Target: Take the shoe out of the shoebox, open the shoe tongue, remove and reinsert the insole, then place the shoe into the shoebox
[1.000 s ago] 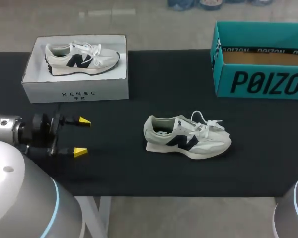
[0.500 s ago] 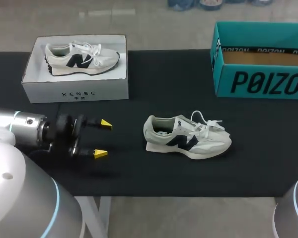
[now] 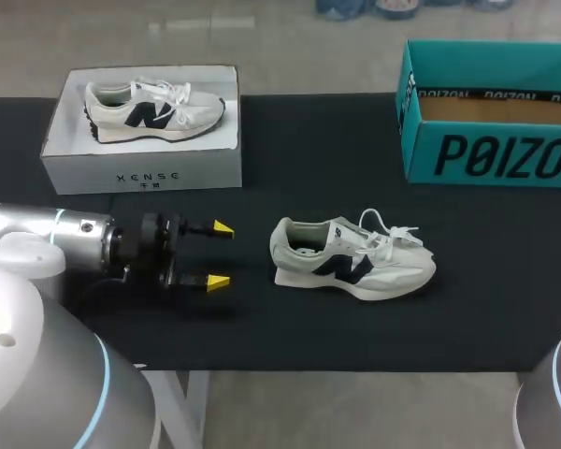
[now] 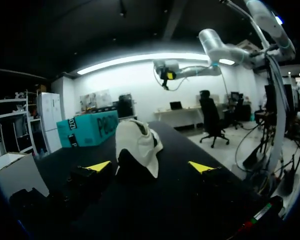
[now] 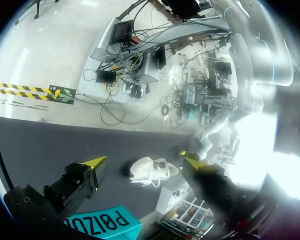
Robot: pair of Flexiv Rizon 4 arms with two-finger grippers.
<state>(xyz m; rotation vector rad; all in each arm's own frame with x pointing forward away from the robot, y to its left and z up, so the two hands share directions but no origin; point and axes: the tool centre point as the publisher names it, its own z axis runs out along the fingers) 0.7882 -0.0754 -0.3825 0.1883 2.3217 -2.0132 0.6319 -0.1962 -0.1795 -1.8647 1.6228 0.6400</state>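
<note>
head view: soft, even light from above. the black table (image 3: 262, 159) takes up most of it, and a faint shadow lies on it under the left gripper (image 3: 220, 254). the white shoe (image 3: 351, 257) stands out bright. left wrist view: dim up close, with a bright strip of light high ahead. right wrist view: strong white glare washes out the area beside the right gripper (image 5: 144, 162).

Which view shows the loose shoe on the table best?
Head view: the loose shoe sits upright, whole side, laces and opening clear. Left wrist view shows only its heel end, ahead of the left gripper. Right wrist view shows it small and distant.
</note>
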